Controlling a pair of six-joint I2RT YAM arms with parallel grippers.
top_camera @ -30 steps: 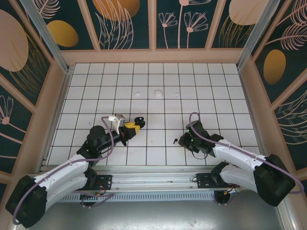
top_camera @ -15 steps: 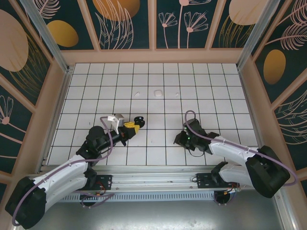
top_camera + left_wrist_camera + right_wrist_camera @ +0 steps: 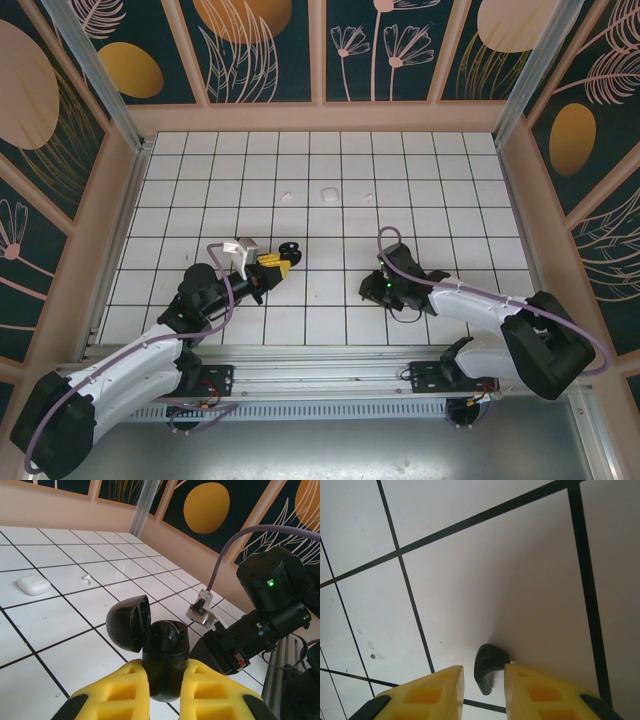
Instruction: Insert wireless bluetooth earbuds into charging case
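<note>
Case first: a glossy black charging case (image 3: pixel 162 652) stands upright, pinched between the yellow fingers (image 3: pixel 120 690) of the left end effector (image 3: pixel 164 674). Its domed lid (image 3: pixel 129 622) is swung open to the left. The open body is dark and reflective, and I cannot tell whether anything sits inside it. From above, the case (image 3: pixel 290 249) is at the tip of the left end effector (image 3: pixel 277 263), held over the white tiled tabletop (image 3: pixel 450 180), left of centre.

A white charging case (image 3: pixel 327 193) lies farther back on the tabletop, near the middle, and looks closed. One white earbud (image 3: pixel 286 196) lies loose to its left and another white earbud (image 3: pixel 369 197) to its right. Both rest on the tiles, apart from the case. The left wrist view shows the same white case (image 3: pixel 33 585) with a white earbud (image 3: pixel 86 578) beside it.

The right end effector (image 3: pixel 366 290) is low over the tiles, right of centre. Its wrist view shows the right end effector (image 3: pixel 484 672) slightly spread. A black earbud (image 3: pixel 486 662) lies on a tile between the two yellow fingertips (image 3: pixel 427 690), close against the right-hand one with a sliver of tile showing on the other side. The earbud rests near a black grid line and is outside either case.
</note>
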